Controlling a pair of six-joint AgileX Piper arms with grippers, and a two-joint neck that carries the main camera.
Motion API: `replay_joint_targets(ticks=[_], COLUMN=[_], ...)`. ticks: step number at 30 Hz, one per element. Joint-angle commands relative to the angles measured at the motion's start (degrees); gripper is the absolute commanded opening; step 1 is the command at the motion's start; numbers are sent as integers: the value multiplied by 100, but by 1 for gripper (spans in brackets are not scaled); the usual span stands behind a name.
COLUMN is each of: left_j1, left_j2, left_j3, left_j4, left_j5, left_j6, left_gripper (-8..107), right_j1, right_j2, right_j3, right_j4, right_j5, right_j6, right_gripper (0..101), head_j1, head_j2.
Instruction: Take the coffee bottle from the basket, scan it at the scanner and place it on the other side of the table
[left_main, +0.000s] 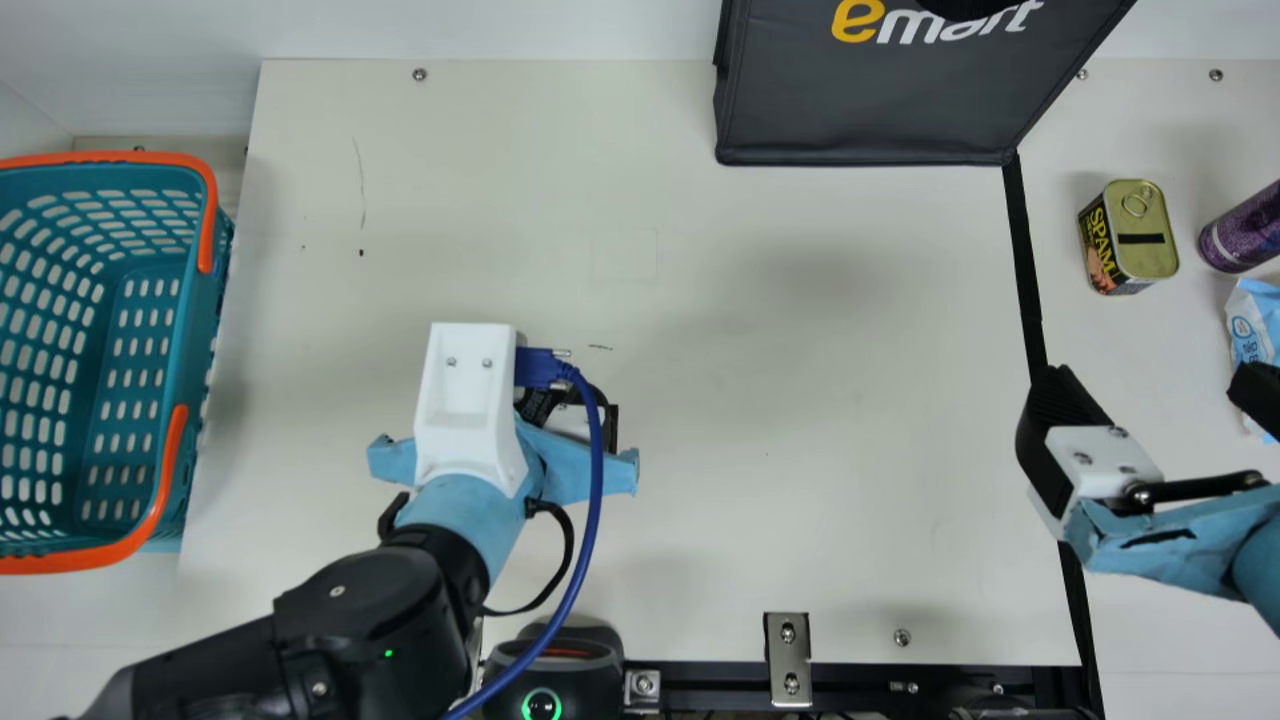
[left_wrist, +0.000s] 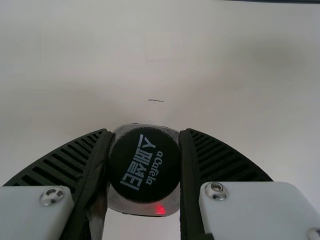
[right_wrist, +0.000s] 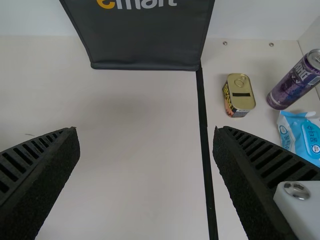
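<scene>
Left pincer (left_main: 570, 420) gripping bottle (left_wrist: 144, 165), cream table (left_main: 760, 500), white wall (left_main: 500, 28)

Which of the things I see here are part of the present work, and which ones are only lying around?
Part of the work:
- coffee bottle, held in the left pincer
- basket, its starting place
- scanner, at the table's near edge

Only lying around:
- black bag
- food tin
- purple can
- blue packet
</scene>
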Motion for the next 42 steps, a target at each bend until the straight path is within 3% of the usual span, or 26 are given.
replay_joint_targets(ticks=[1, 17, 29, 35, 42], left_j1=[14, 121, 316, 676, 1386], left_j2=[30, 148, -51, -493, -1187], left_j3=[34, 177, 192, 309, 517], left_j4=[23, -10, -419, -1083, -2110], left_j5=[-36, -287, -513, -869, -1209], left_j6=[-10, -48, 196, 787, 2127], left_gripper=[-5, 49, 89, 90, 90], right_j1=[0, 0, 0, 0, 0], right_j2=[0, 0, 0, 0, 0], right_j3=[0, 0, 0, 0, 0], right_j4=[0, 0, 0, 0, 0], right_j5=[0, 0, 0, 3, 3], right_j6=[0, 0, 0, 0, 0], right_gripper=[95, 95, 95, 95, 95], head_j1=[-166, -166, -166, -166, -166], head_j2=[9, 9, 9, 9, 9])
